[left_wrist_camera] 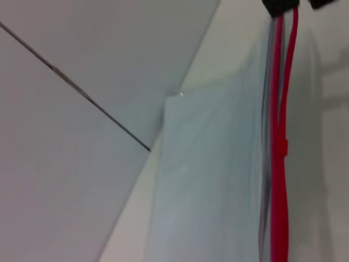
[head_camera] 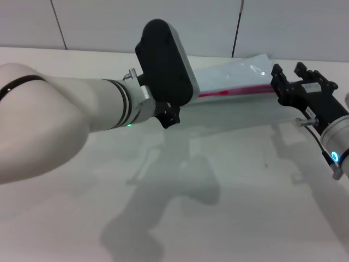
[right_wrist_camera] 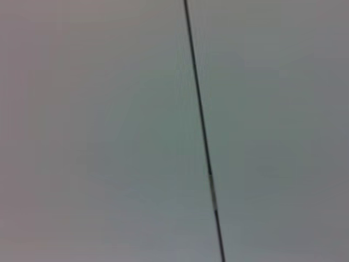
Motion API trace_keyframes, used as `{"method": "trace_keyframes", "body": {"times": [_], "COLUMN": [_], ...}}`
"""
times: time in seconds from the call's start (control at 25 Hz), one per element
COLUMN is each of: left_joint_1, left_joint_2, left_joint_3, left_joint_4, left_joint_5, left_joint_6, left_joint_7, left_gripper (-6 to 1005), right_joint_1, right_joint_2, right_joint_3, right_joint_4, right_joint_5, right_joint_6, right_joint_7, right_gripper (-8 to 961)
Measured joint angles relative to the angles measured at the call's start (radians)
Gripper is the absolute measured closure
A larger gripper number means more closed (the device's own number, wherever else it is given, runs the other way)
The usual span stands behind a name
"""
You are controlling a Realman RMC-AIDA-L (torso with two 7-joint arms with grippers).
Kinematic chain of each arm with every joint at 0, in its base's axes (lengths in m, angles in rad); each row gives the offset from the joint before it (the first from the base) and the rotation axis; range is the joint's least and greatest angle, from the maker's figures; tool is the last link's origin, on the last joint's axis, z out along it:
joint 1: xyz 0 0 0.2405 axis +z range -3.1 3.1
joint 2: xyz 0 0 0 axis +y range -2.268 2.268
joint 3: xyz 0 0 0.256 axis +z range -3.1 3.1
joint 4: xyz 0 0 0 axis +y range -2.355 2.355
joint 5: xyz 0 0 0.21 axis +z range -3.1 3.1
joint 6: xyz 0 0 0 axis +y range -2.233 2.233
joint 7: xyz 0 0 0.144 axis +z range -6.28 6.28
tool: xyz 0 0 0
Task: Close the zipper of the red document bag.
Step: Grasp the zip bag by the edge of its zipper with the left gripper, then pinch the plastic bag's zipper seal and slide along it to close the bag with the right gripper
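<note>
The red document bag (head_camera: pixel 234 73) hangs from my left gripper over the back of the table, a translucent pale pouch. Its zipper (head_camera: pixel 240 90) runs as a red strip along the near edge. In the left wrist view the zipper (left_wrist_camera: pixel 281 180) is one joined red line up to a small slider (left_wrist_camera: pixel 283 146). Beyond the slider it splits into two red lines running to the far end. My right gripper (head_camera: pixel 279 87) is part open just beyond the bag's right end, where the red strip stops. My left gripper (head_camera: pixel 168 114) holds the bag's left end, mostly hidden behind its black wrist housing.
The white table (head_camera: pixel 218 180) spreads out in front of the bag. A pale panelled wall (head_camera: pixel 109 22) with a dark seam (right_wrist_camera: pixel 202 125) stands close behind the bag. My bulky left arm (head_camera: pixel 65 120) crosses the left half of the head view.
</note>
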Motion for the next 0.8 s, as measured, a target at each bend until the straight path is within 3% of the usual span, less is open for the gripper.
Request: {"method": "trace_keyframes", "body": {"times": [0.16,0.28,0.4,0.44,0.52,0.64,0.8], "left_joint_1": [0.016,0.018,0.02,0.023,0.027,0.03,0.032], "left_joint_2": [0.002,0.004,0.003,0.003,0.003,0.004,0.005], "left_joint_3": [-0.004,-0.004,-0.005,-0.005,-0.005,-0.005,-0.005], "left_joint_4": [0.02,0.025,0.028,0.029,0.033,0.044,0.05], "left_joint_5": [0.0,0.0,0.0,0.0,0.0,0.0,0.0], "left_joint_6": [-0.005,-0.006,-0.004,-0.004,-0.002,0.001,0.002], "left_joint_7": [0.002,0.006,0.014,0.018,0.024,0.031,0.031], "left_gripper": [934,933,931,931,930,928,926], "right_joint_1": [0.001,-0.02,-0.037,-0.058,-0.067,-0.109,-0.162], "right_joint_2": [-0.028,-0.058,-0.066,-0.069,-0.069,-0.068,-0.039], "right_joint_3": [0.038,0.145,0.201,0.271,0.302,0.432,0.596], "right_joint_4": [-0.039,-0.097,-0.123,-0.147,-0.158,-0.209,-0.277], "right_joint_5": [-0.05,-0.149,-0.205,-0.275,-0.308,-0.43,-0.595], "right_joint_6": [-0.077,-0.217,-0.286,-0.377,-0.421,-0.581,-0.774], "right_joint_7": [0.0,0.001,0.0,-0.003,-0.006,-0.008,-0.009], "right_gripper": [433,439,443,444,446,450,456]}}
